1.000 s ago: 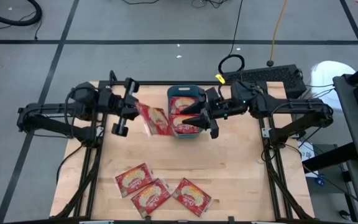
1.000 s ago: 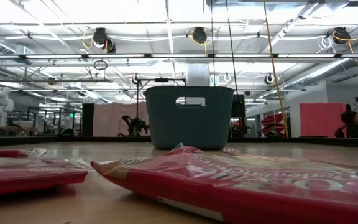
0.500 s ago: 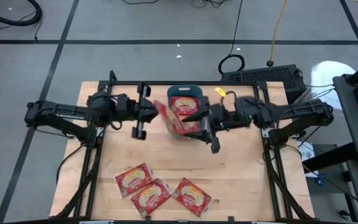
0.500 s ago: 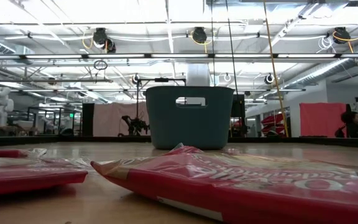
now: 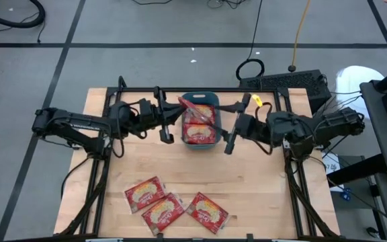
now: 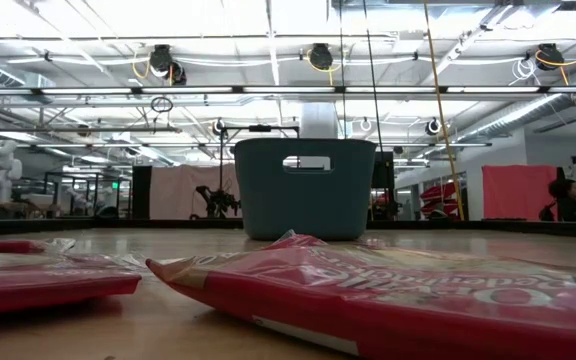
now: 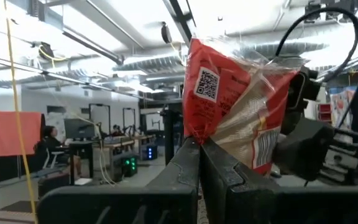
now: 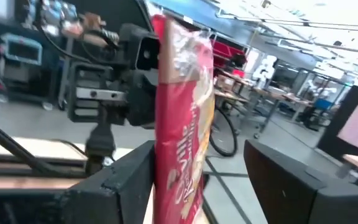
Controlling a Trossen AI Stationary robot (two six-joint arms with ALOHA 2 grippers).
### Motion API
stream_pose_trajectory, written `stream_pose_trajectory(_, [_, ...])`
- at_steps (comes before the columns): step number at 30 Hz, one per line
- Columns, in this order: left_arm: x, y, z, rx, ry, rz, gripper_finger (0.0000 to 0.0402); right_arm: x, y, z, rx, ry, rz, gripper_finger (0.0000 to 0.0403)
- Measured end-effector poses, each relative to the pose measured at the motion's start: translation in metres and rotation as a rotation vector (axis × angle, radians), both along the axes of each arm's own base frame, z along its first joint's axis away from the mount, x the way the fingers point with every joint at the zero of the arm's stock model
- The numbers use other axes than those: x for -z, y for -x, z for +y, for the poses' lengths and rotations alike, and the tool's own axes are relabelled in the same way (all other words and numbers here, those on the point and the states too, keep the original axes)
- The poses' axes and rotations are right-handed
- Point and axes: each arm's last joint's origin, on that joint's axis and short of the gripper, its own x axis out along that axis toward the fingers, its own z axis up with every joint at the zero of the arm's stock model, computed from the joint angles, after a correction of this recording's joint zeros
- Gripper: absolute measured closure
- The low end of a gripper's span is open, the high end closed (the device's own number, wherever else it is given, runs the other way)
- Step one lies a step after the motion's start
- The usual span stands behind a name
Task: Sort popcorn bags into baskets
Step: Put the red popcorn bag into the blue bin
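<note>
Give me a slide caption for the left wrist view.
Left tool, shut on a red popcorn bag, holds it upright.

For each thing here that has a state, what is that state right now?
Left pincer: shut on the held bag.
Held bag: lifted by one edge, up above the bin.
Right pincer: open, empty, up at the held bag.
Bin: upright, with bags lying inside.
Bags in the bin: lying flat, picture side up.
Three table bags: lying flat near the front edge, untouched.
</note>
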Motion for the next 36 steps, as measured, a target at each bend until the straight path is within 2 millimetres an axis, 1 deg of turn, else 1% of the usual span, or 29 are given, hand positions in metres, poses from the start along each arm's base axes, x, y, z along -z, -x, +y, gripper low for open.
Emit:
stream_pose_trajectory(4, [0.002,-0.005,0.000,0.004,0.011,-0.029,0.0399,0.006,-0.001,-0.007,0.024,0.002,0.054,0.0174])
stream_pose_trajectory(11, [0.004,-0.007,0.000,-0.008,0.034,-0.033,0.0398,0.012,-0.001,-0.008,0.030,0.010,0.115,0.0197])
stream_pose_trajectory(15, [0.004,-0.007,0.000,-0.007,0.035,-0.033,0.0396,0.017,-0.003,-0.011,0.044,-0.040,0.141,0.0231])
stream_pose_trajectory(19, [0.006,-0.008,0.000,-0.006,0.038,-0.020,0.0393,0.020,-0.005,-0.015,0.016,-0.087,0.150,0.0269])
stream_pose_trajectory(24, [0.009,-0.010,0.000,0.001,0.063,0.018,0.0398,0.022,-0.007,-0.018,0.036,-0.117,0.144,0.0296])
stream_pose_trajectory(28, [0.009,-0.010,-0.001,0.014,0.081,0.016,0.0388,0.021,-0.007,-0.021,0.045,-0.137,0.134,0.0317])
stream_pose_trajectory(36, [0.010,-0.010,-0.001,0.034,0.147,0.020,0.0383,0.022,-0.008,-0.030,0.081,-0.189,0.122,0.0389])
